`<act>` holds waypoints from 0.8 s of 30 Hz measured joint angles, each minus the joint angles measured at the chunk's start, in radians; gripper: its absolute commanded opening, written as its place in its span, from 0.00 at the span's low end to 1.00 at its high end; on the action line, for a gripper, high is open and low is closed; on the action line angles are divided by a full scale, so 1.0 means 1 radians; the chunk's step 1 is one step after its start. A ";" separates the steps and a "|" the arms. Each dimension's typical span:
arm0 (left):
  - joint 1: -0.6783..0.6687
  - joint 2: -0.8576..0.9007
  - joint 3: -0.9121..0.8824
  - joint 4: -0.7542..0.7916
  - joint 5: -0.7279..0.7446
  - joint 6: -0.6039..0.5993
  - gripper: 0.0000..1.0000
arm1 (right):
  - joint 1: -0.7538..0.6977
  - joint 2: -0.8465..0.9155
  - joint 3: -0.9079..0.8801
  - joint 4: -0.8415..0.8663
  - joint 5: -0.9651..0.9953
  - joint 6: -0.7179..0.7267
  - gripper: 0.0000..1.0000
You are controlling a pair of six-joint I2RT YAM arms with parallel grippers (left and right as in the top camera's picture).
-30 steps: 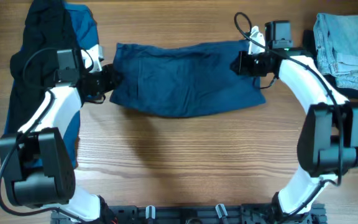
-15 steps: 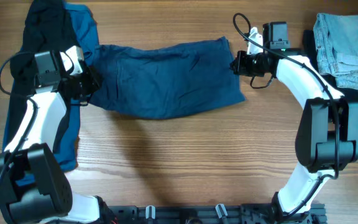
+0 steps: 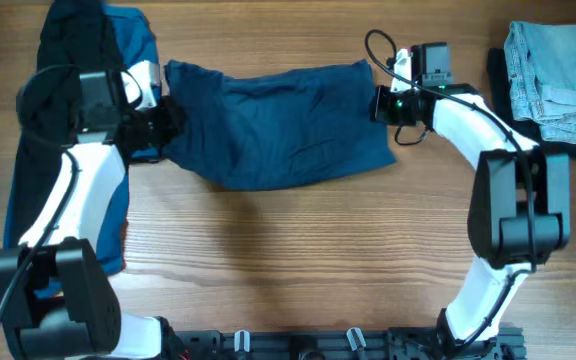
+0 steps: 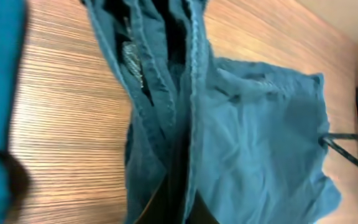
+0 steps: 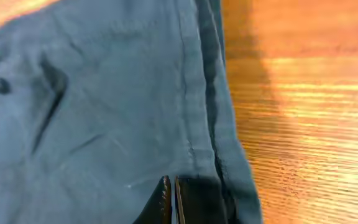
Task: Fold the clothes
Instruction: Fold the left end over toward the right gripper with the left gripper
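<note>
Wooden table (image 3: 288,270): navy shorts (image 3: 278,125), pale denim pile (image 3: 553,70).

Overhead looks straight down — both wrist views press close on the same navy shorts (image 3: 278,125).

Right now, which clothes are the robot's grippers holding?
The navy shorts in the middle, pinched at the left end by the left gripper only. The pale denim lies apart, far right.
</note>
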 measured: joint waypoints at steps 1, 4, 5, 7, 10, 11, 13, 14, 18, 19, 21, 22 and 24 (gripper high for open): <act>-0.011 0.000 0.000 0.001 0.000 0.000 0.04 | 0.000 0.017 0.000 0.000 0.000 0.001 0.04; -0.028 0.000 0.000 0.006 0.000 0.000 0.04 | 0.000 0.052 -0.002 0.019 -0.005 0.008 0.04; -0.036 0.000 0.000 0.013 0.000 0.000 0.04 | 0.000 0.056 -0.002 0.024 -0.007 0.008 0.04; -0.055 -0.001 0.000 0.034 0.000 -0.001 0.04 | 0.000 0.061 0.000 0.026 -0.014 0.008 0.04; -0.106 -0.008 0.000 0.082 0.000 -0.017 0.04 | -0.002 0.079 0.016 0.040 -0.033 0.014 0.04; -0.129 -0.009 0.000 0.106 0.000 -0.027 0.04 | -0.003 0.085 0.021 0.041 -0.039 0.016 0.04; -0.190 -0.010 0.000 0.164 -0.001 -0.064 0.04 | -0.005 0.090 0.023 0.047 -0.052 0.019 0.04; -0.227 -0.010 0.000 0.196 0.000 -0.076 0.04 | -0.006 0.092 0.024 0.053 -0.058 0.019 0.04; -0.401 -0.011 0.002 0.304 -0.029 -0.128 0.04 | -0.006 0.097 0.024 0.067 -0.069 0.023 0.04; -0.443 -0.011 0.002 0.319 -0.051 -0.135 0.04 | -0.006 0.097 0.024 0.067 -0.071 0.023 0.04; -0.563 -0.011 0.003 0.351 -0.122 -0.150 0.04 | -0.007 0.097 0.024 0.068 -0.073 0.023 0.04; -0.595 -0.008 0.003 0.368 -0.137 -0.151 0.04 | -0.007 0.098 0.024 0.068 -0.076 0.023 0.04; -0.642 0.020 0.008 0.420 -0.161 -0.155 0.04 | -0.009 0.099 0.024 0.070 -0.083 0.023 0.04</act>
